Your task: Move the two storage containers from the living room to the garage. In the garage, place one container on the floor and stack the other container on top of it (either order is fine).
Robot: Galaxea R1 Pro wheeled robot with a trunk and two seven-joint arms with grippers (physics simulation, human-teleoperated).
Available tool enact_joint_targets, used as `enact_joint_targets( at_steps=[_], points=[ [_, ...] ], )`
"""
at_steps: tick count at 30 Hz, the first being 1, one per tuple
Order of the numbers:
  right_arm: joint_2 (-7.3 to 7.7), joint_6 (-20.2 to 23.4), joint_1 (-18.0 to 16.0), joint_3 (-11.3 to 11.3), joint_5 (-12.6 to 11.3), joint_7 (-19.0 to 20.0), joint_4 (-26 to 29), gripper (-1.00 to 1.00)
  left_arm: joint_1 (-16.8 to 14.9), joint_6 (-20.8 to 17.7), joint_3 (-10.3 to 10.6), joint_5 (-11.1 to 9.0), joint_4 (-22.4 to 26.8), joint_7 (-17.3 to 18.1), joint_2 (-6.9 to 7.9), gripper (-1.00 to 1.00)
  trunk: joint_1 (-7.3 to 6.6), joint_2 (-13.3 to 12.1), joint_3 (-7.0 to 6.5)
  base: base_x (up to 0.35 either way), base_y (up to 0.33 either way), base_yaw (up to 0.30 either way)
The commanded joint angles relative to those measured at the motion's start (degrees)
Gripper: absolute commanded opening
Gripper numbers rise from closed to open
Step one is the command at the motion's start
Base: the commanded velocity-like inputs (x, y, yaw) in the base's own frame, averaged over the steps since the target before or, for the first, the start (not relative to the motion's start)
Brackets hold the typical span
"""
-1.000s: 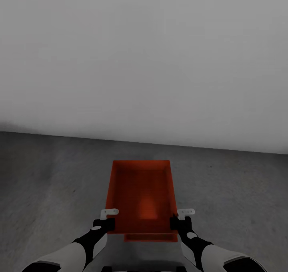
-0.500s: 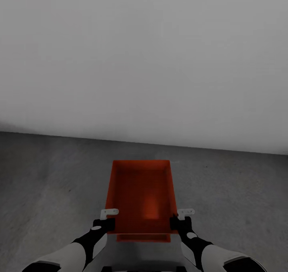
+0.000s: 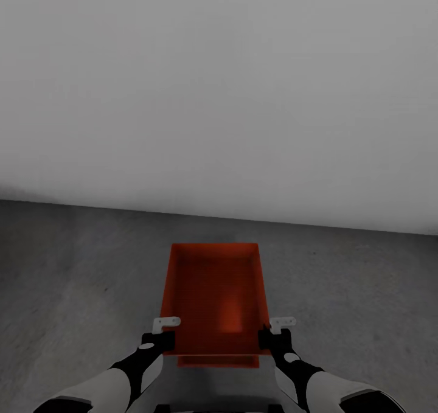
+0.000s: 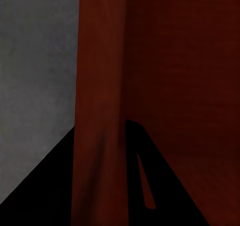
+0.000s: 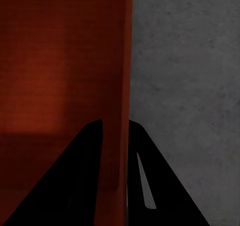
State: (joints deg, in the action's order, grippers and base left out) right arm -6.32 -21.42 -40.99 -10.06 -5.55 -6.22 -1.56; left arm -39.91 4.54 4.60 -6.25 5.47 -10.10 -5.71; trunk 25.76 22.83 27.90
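Note:
An orange-red storage container (image 3: 214, 291) sits lengthwise in front of me over the dark grey garage floor (image 3: 73, 267), open side up and empty. My left gripper (image 3: 163, 339) is shut on its left side wall near the close end, and my right gripper (image 3: 271, 339) is shut on its right side wall. In the left wrist view that thin wall (image 4: 100, 86) runs between the dark fingers (image 4: 60, 186). The right wrist view shows the other wall (image 5: 125, 61) pinched the same way. A strip of the same orange-red (image 3: 216, 360) shows just under the container's near edge; whether it is the second container I cannot tell.
A plain white wall (image 3: 219, 97) stands close ahead, meeting the floor a short way beyond the container's far end. Bare grey floor spreads to the left and right of the container (image 3: 365, 291).
The orange-red strip under the container's near edge has shifted left, from under the right corner to in line with the container. Both arms and the container stay where they were.

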Motion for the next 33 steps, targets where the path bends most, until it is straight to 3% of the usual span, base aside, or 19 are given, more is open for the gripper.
enact_joint_targets(
  at_steps=[1,11,33],
  points=[
    [0.0,-0.6,-0.1,0.7,-2.4,-0.5,-0.3,-1.0,-0.1,0.3,-3.0,0.0,0.1,-0.6,0.01,-1.0,0.03,0.1,0.07,0.0,0.0,-0.023],
    [-0.01,-0.6,-0.1,0.7,-2.4,-0.6,-0.3,-1.0,-0.1,0.3,-3.0,0.0,0.1,-0.6,0.0,-1.0,0.03,0.1,0.07,0.0,0.0,-0.111],
    [0.01,-0.5,-0.1,0.7,-2.4,-0.5,-0.3,-1.0,-0.1,0.2,-3.0,0.0,0.1,-0.6,0.0,-1.0,0.03,0.1,0.07,0.0,0.0,-0.005]
  ],
)
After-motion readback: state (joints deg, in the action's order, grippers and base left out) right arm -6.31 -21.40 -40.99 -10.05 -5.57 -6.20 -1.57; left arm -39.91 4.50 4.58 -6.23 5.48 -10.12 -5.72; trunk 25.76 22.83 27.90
